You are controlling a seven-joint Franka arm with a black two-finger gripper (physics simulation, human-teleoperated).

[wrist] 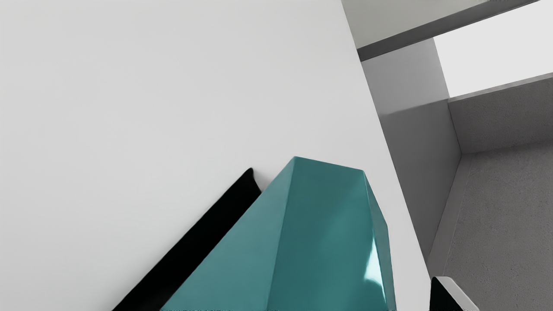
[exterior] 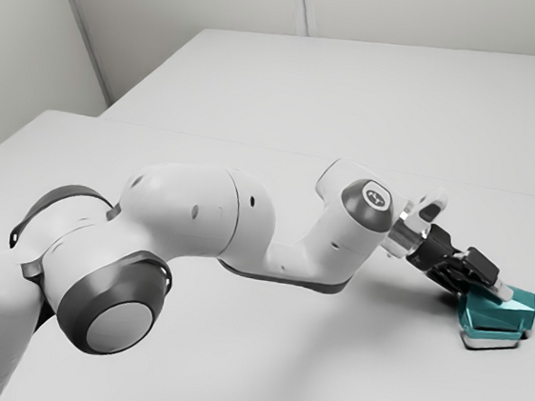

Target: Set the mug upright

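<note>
In the exterior view the gripper [exterior: 499, 290] reaches down to the teal faceted mug [exterior: 499, 313], with a pale fingertip over its upper side. The mug looks tipped over on the table, a white part along its bottom; its opening and handle cannot be made out. The wrist view has the mug [wrist: 322, 233] ahead of the gripper [wrist: 298, 302], between the fingers' sides. One fingertip [wrist: 451, 291] stands apart from the mug by a visible gap, so the gripper is open. A black strip runs along the mug's other side; what it is cannot be told.
The white table [exterior: 354, 382] carries the mug near the exterior view's right. Behind it lies another white surface [exterior: 374, 97], backed by pale walls. Past the table's edge in the wrist view is a grey floor [wrist: 505, 216].
</note>
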